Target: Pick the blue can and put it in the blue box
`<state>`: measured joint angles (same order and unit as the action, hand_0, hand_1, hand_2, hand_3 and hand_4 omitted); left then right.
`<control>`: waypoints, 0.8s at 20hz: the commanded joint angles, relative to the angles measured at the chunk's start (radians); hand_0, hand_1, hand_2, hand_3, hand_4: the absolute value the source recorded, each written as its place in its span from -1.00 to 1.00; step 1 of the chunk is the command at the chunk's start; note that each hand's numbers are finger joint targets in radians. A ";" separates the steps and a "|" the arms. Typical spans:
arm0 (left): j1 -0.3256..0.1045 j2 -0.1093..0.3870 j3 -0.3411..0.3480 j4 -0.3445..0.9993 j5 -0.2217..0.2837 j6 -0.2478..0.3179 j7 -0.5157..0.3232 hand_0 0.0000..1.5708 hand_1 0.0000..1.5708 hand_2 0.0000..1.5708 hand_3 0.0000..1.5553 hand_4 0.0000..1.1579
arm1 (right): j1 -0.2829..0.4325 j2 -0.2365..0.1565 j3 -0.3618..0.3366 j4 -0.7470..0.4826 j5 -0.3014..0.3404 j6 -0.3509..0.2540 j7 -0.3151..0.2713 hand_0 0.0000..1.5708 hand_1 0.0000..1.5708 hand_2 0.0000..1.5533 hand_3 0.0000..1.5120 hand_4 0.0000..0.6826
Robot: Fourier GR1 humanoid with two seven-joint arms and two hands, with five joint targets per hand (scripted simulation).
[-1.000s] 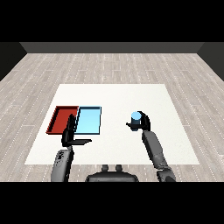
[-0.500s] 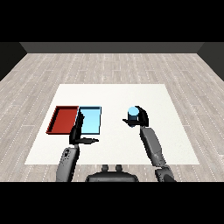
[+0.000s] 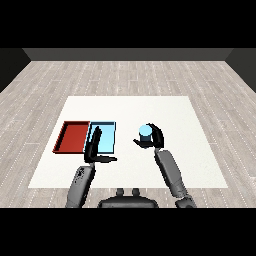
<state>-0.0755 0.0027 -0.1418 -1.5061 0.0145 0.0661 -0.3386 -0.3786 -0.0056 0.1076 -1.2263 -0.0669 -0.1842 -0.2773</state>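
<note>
We have the right robot hand [image 3: 151, 138] curled round the blue can [image 3: 145, 132], thumb on the can's left side, fingers wrapping the right. The can stands upright in that grasp, its pale round top facing us. It sits over the middle of the white counter [image 3: 175, 115], to the right of both trays and clear of them. We can't tell from this view whether its base touches the counter or is lifted off it.

Our left robot hand [image 3: 93, 148] is released: fingers straight and pointing away from us, thumb stuck out to the right. Its fingers overlap the near left part of the light blue tray [image 3: 107, 135], roughly along the seam where that tray meets the red tray [image 3: 72, 136]. We can't tell whether the hand touches either tray or hovers above them. It grasps nothing.

The two trays lie side by side and touching, red on the left, light blue on the right, on the left half of the counter. We see nothing lying in either tray.

Both grey forearms come in from the lower edge, the right one angled up and leftward to the can.
</note>
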 commanded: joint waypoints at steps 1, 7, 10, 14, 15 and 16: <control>0.006 -0.003 -0.131 -0.050 0.028 0.097 0.038 -1.00 -1.00 -1.00 -1.00 -1.00 | -0.043 0.005 0.022 0.098 -0.016 -0.031 -0.076 0.85 0.85 0.88 0.80 0.66; -0.005 -0.003 -0.089 -0.027 0.057 0.009 0.051 -1.00 -1.00 -1.00 -1.00 -1.00 | -0.047 0.002 0.001 -0.050 0.018 0.012 0.088 0.85 0.85 0.89 0.83 0.62; -0.103 -0.003 -0.128 0.050 0.101 0.073 0.042 -1.00 -1.00 -1.00 -1.00 -1.00 | -0.015 0.005 0.027 -0.056 0.022 -0.007 0.030 0.84 0.84 0.89 0.83 0.65; -0.176 -0.003 -0.144 0.077 0.073 0.099 0.072 -1.00 -1.00 -1.00 -1.00 -1.00 | 0.009 0.005 0.069 -0.039 0.000 -0.006 -0.042 0.84 0.84 0.89 0.84 0.69; -0.131 -0.003 -0.213 0.114 0.070 0.150 0.013 -1.00 -1.00 -1.00 -1.00 -1.00 | -0.091 0.005 0.132 -0.035 -0.052 -0.086 0.040 0.84 0.84 0.89 0.84 0.66; -0.153 -0.003 -0.155 0.147 0.091 0.081 -0.010 -1.00 -1.00 -1.00 -1.00 -1.00 | -0.003 0.005 0.074 -0.111 -0.011 -0.005 0.045 0.83 0.83 0.89 0.83 0.64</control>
<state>-0.1971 0.0005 -0.2908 -1.4285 0.0945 0.1522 -0.3078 -0.4186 -0.0014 0.1585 -1.2657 -0.0699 -0.1950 -0.2589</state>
